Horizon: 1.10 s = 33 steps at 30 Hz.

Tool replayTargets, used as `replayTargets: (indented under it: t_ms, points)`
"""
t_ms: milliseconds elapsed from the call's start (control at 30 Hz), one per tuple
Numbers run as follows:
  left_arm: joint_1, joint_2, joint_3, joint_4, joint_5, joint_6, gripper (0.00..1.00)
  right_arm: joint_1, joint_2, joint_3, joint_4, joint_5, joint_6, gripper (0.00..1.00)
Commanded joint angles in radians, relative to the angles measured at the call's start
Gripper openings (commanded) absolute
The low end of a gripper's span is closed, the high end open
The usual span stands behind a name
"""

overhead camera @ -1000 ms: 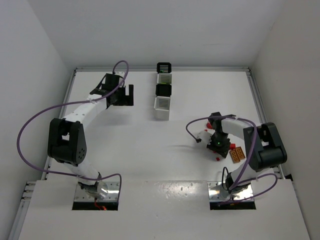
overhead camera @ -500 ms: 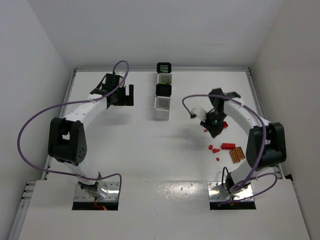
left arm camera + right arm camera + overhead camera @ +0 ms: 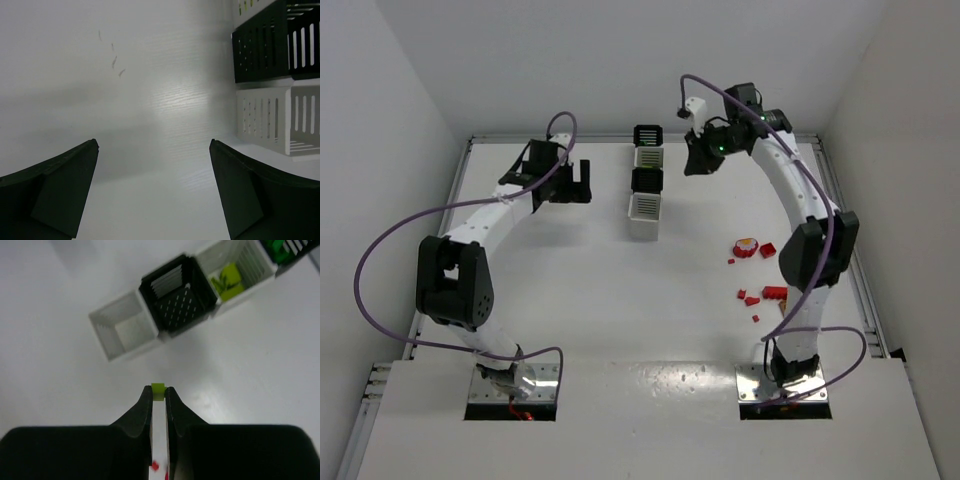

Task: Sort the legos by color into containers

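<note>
Right arm [image 3: 792, 178] extended, seemingly raised, jaws pinching 1 green lego [image 3: 158, 389]

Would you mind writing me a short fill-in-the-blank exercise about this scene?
1. The row holds ____ containers.
2. The left gripper is ____ and holds nothing.
3. The right gripper pinches a lego coloured yellow-____.
4. The loose legos are mostly ____.
Missing words: four, open, green, red.

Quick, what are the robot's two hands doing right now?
Left gripper: open, holding nothing.
Right gripper: shut on a small lime lego.
</note>
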Motion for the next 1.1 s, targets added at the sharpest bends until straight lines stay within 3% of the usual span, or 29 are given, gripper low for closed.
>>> replayTargets:
  t_ms: [0, 133, 300, 700, 833, 867, 1000, 1067]
  points:
    - [-0.006, -0.002, 0.060, 0.067, 0.025, 0.007, 1.00, 0.044, 0.112, 0.112, 0.208, -0.074, 0.181, 0.00]
    - [-0.006, 0.024, 0.111, 0.067, 0.016, -0.003, 1.00, 0.075, 0.242, 0.250, 0.323, -0.008, 0.255, 0.00]
    - [-0.006, 0.078, 0.158, 0.058, 0.016, -0.003, 1.00, 0.108, 0.313, 0.259, 0.507, 0.093, 0.332, 0.00]
    - [-0.006, 0.133, 0.224, 0.030, -0.006, 0.025, 1.00, 0.136, 0.452, 0.334, 0.529, 0.251, 0.362, 0.00]
    - [-0.006, 0.142, 0.233, 0.030, 0.003, 0.034, 1.00, 0.136, 0.472, 0.334, 0.538, 0.260, 0.362, 0.19]
    - [-0.006, 0.151, 0.233, 0.030, 0.004, 0.034, 1.00, 0.136, 0.481, 0.334, 0.538, 0.260, 0.362, 0.29]
    - [-0.006, 0.162, 0.242, 0.030, 0.014, 0.034, 1.00, 0.136, 0.482, 0.334, 0.547, 0.270, 0.362, 0.45]
    - [-0.006, 0.162, 0.242, 0.030, 0.025, 0.034, 1.00, 0.136, 0.472, 0.334, 0.547, 0.270, 0.362, 0.47]
